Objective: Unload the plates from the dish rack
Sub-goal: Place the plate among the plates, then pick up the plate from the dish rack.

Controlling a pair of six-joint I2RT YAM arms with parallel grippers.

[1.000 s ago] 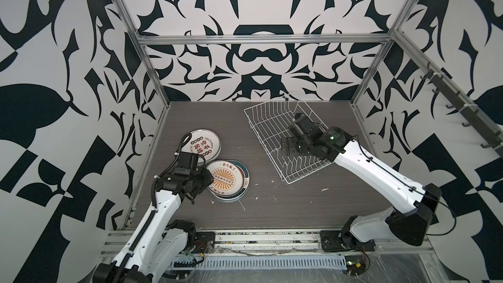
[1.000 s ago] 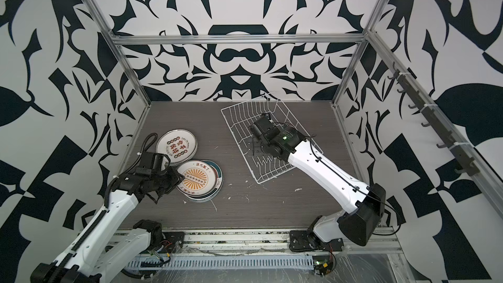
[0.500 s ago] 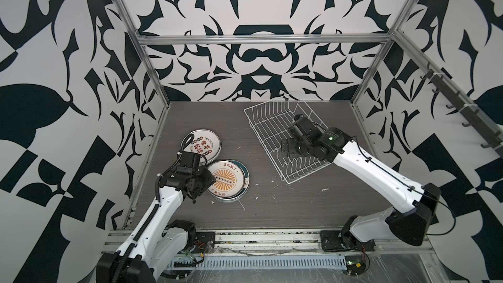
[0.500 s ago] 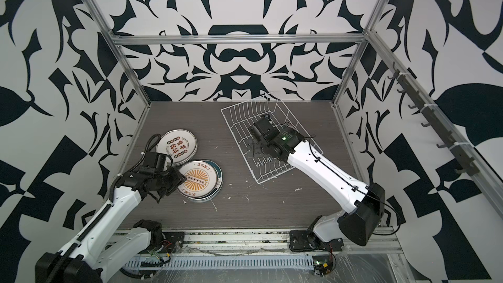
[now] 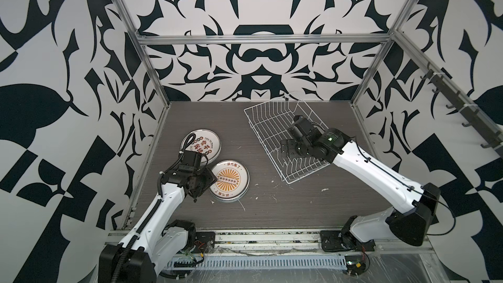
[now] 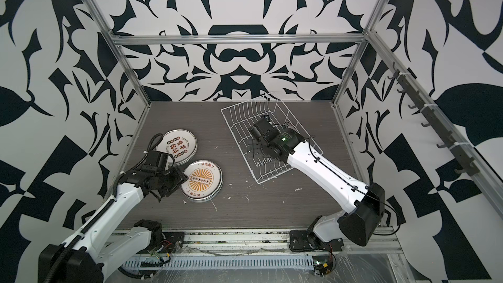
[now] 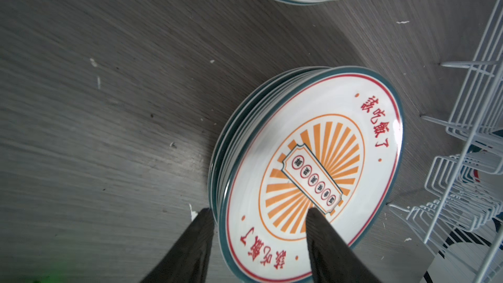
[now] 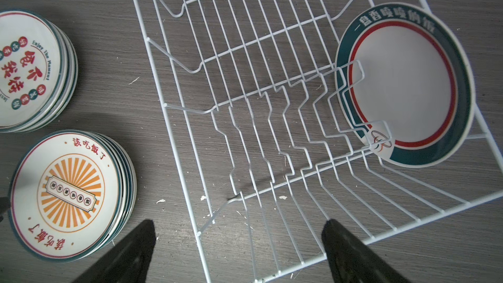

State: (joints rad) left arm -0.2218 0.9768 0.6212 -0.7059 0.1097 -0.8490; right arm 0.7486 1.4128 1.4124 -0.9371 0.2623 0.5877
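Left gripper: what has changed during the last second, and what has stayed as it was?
The left gripper has opened its jaws at the rim of the top sunburst plate, apparently releasing it onto the sunburst stack. The right gripper stayed over the dish rack. Unchanged: right jaws wide open, the sunburst stack and the character-print stack in place. One last plate is left in the rack.

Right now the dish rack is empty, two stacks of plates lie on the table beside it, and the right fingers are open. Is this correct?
Not quite: the dish rack holds one plate, standing in its end slot, as the right wrist view shows. The two stacks do lie on the table beside it, and the right fingers are open.
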